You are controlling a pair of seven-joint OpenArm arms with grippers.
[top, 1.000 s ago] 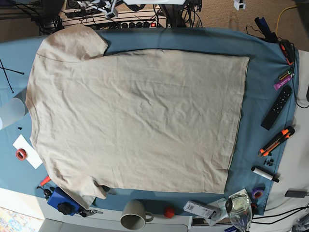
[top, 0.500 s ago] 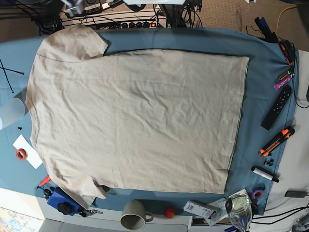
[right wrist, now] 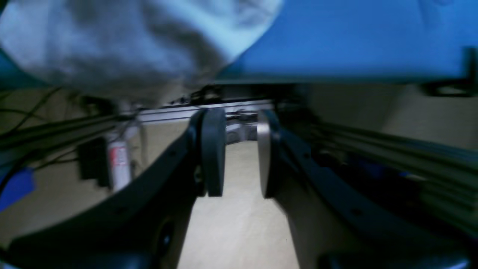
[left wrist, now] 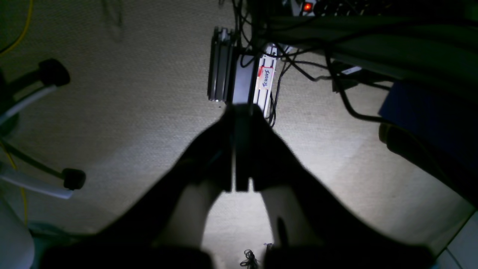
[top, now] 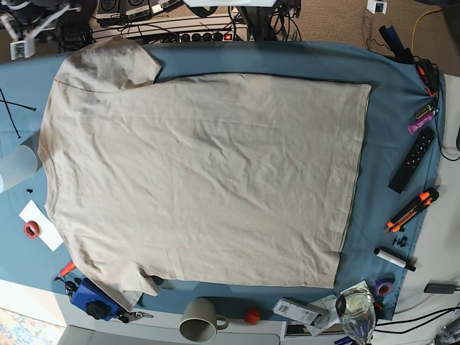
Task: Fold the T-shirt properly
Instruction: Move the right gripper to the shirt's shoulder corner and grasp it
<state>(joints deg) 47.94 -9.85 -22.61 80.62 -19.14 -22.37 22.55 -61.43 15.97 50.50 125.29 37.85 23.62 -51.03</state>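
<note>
Starting at the fingers: the left gripper (left wrist: 239, 149) has its dark pads pressed together on nothing, hanging over carpet off the table, so it's just parked. The right gripper (right wrist: 239, 153) has its pads spread with a gap between them, empty, beside the table edge near a sleeve, likely lining up a first grab. The big plain beige cotton T-shirt (top: 205, 180) lies flat and unfolded across the blue-teal tablecloth (top: 392, 86).
</note>
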